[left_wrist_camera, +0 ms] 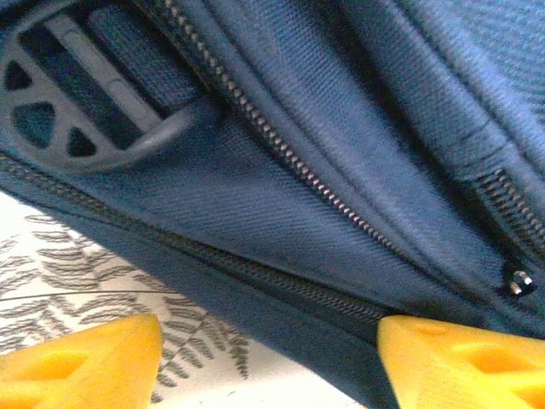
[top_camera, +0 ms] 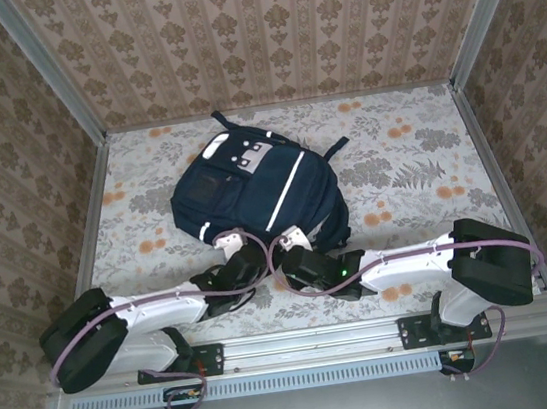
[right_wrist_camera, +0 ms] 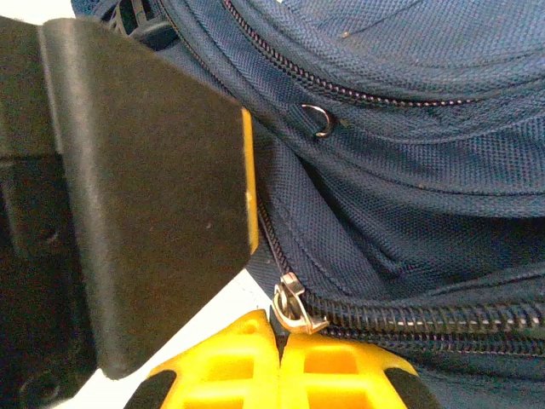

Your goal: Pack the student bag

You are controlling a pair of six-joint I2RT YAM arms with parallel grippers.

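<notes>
The student bag (top_camera: 252, 192) lies flat in the middle of the top view, its white-striped face up and its grey patches toward the upper edge of the frame. It is woven navy fabric, soft and slack. The panels fold and bulge in the wrist views, so it will likely sag and slide rather than lift as one piece. It looks bulky but not rigid, and pulling on one seam will probably drag the whole bag unless another point is held.

The firm places to take hold are few:
- The zipper pull (right_wrist_camera: 298, 308) is a small metal tab at the lower middle of the right wrist view, sitting at the end of the closed teeth of the main zipper (right_wrist_camera: 426, 317).
- The plastic buckle (left_wrist_camera: 77, 102) sits at the upper left of the left wrist view.
- The piped edge running beside the zipper also offers a grip.

The right hand (right_wrist_camera: 281, 366) is closed, its yellow tips meeting right at the pull. Whether they pinch the tab or only touch it is hard to tell from this angle.

The left hand (left_wrist_camera: 268, 358) stands open, its fingers well apart at the bottom corners of its view with the bag's lower edge between them. It clamps nothing, and is well placed to pin the fabric.

The floral tabletop (top_camera: 410, 166) spreads around the bag.
</notes>
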